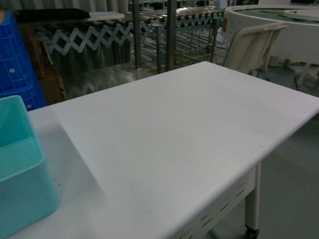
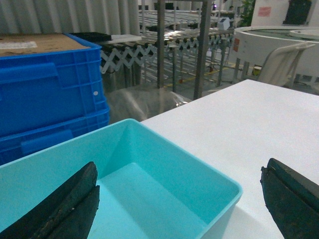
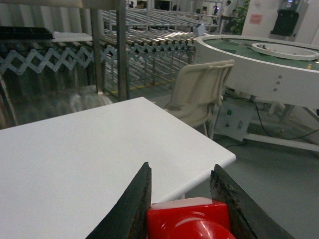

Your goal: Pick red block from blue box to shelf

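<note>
Lying empty, blue box [image 2: 164, 189]; red block [image 3: 189, 219] in right hand [image 3: 182, 199]

Red block [image 3: 188, 220]: glossy red plastic, raised round stud on top, clamped between two dark fingers of right pincer [image 3: 182, 204], held above white surface [image 1: 179, 144] near its edge.
Blue box [image 1: 20, 164]: pale turquoise bin, smooth walls, thin rim, upright at left end of surface; visible interior bare.
Shelf [image 1: 169, 35]: steel uprights and rails beyond surface's far edge.
</note>
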Controlling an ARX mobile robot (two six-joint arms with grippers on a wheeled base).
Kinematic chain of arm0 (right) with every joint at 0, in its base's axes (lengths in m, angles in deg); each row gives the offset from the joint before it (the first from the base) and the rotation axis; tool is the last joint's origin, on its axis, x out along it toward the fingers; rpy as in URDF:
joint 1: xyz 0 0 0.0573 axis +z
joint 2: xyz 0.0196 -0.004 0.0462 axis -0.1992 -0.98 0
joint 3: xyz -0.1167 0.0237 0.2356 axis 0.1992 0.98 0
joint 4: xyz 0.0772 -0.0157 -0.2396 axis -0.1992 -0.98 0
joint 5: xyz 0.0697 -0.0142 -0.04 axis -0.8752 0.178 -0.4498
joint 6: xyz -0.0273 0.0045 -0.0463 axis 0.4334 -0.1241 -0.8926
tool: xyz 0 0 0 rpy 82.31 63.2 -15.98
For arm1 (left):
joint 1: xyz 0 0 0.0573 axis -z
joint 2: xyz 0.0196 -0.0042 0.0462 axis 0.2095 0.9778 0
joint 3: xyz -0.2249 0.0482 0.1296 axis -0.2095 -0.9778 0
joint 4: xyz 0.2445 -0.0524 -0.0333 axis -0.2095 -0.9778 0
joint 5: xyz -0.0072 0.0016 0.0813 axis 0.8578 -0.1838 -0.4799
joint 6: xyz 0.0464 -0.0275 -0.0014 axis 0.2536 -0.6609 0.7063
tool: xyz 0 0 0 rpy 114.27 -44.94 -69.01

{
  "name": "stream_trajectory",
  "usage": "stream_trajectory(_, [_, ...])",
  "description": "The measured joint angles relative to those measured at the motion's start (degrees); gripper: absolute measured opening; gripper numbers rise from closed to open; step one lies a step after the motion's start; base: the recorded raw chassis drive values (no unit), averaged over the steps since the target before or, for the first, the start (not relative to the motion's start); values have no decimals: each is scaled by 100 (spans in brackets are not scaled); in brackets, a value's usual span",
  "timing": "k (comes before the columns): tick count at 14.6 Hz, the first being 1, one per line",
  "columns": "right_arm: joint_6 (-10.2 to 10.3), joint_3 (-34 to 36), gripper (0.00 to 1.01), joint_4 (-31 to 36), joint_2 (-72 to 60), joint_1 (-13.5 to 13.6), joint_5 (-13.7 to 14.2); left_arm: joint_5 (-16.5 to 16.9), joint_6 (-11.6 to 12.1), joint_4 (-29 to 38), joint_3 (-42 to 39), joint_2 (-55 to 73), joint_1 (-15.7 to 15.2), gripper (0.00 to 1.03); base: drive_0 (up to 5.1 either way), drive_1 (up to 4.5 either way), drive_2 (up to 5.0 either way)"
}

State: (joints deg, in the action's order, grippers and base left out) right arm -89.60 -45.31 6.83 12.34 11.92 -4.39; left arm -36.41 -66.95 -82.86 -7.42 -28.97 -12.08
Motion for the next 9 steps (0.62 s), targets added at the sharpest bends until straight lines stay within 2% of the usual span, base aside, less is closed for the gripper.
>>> stream_trajectory(9, [0,7,29,13,22,31,-15,-9,0,4,0,0,0,98,143,-63,-603])
